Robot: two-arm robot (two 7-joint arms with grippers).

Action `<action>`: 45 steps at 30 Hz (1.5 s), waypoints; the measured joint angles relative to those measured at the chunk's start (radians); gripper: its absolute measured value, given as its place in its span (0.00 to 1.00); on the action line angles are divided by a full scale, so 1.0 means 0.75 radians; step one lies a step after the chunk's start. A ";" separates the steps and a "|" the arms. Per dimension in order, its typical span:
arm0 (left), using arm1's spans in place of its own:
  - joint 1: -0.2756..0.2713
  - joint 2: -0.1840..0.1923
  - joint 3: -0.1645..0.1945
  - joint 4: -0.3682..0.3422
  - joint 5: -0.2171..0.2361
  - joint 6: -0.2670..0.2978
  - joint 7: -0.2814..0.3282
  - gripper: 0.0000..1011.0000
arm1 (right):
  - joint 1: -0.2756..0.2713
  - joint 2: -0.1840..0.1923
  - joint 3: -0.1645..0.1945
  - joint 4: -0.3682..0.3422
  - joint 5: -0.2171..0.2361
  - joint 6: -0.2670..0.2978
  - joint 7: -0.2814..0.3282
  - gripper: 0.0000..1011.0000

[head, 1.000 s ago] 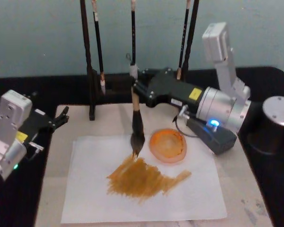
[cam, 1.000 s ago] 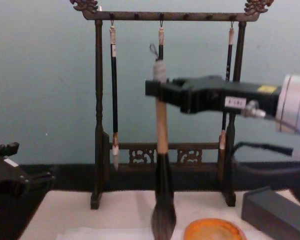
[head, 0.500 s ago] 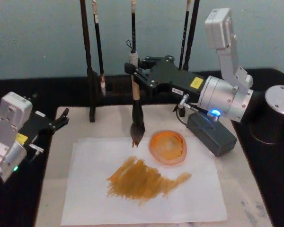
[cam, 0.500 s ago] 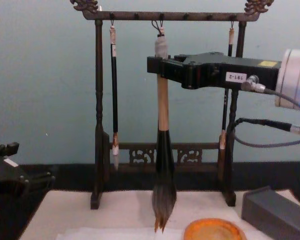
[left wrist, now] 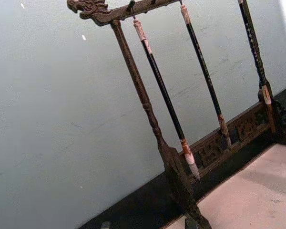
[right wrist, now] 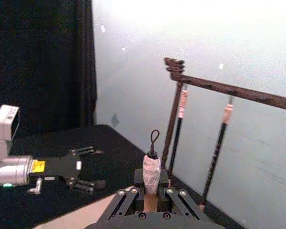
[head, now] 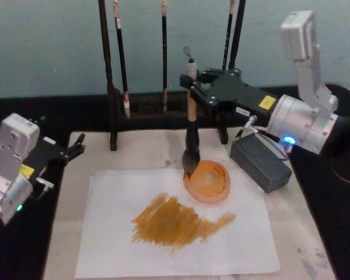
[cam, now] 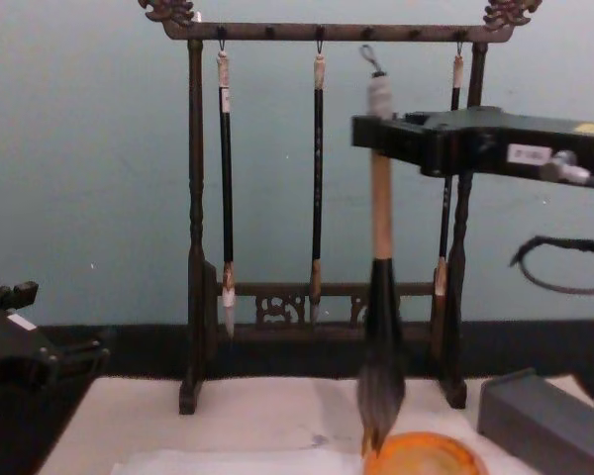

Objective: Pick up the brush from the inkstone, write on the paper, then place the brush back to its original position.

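My right gripper (head: 192, 88) is shut on the upper handle of the brush (head: 191, 135), just below its white end cap (right wrist: 151, 172). The brush hangs upright, pale handle above, dark bushy bristles (cam: 381, 381) below. Its tip sits at the left rim of the orange round inkstone (head: 209, 182), which also shows in the chest view (cam: 426, 459); whether it touches, I cannot tell. The white paper (head: 114, 239) lies on the mat in front, carrying a patch of brown-orange strokes (head: 175, 221). My left gripper (head: 78, 145) rests open at the mat's left edge, also visible from the right wrist (right wrist: 88, 168).
A dark wooden rack (cam: 194, 198) stands behind the mat with three thin black-handled brushes (cam: 317, 178) hanging from it. A dark grey block (head: 261, 164) lies just right of the inkstone. The beige mat (head: 134, 149) covers a black table.
The right gripper lifted the brush off the painted strokes and carried it rightward to the inkstone's left rim. The left arm has stayed where it was.
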 joint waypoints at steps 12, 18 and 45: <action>0.000 0.000 0.000 0.000 0.000 0.000 0.000 1.00 | -0.061 0.036 0.082 -0.043 0.051 0.004 -0.046 0.16; 0.000 0.000 0.000 0.000 0.000 0.000 0.000 1.00 | -0.078 0.063 0.104 -0.064 0.051 0.016 -0.063 0.16; 0.000 0.000 0.000 0.000 0.000 0.000 0.000 1.00 | -0.084 0.066 0.113 -0.066 0.051 0.017 -0.068 0.16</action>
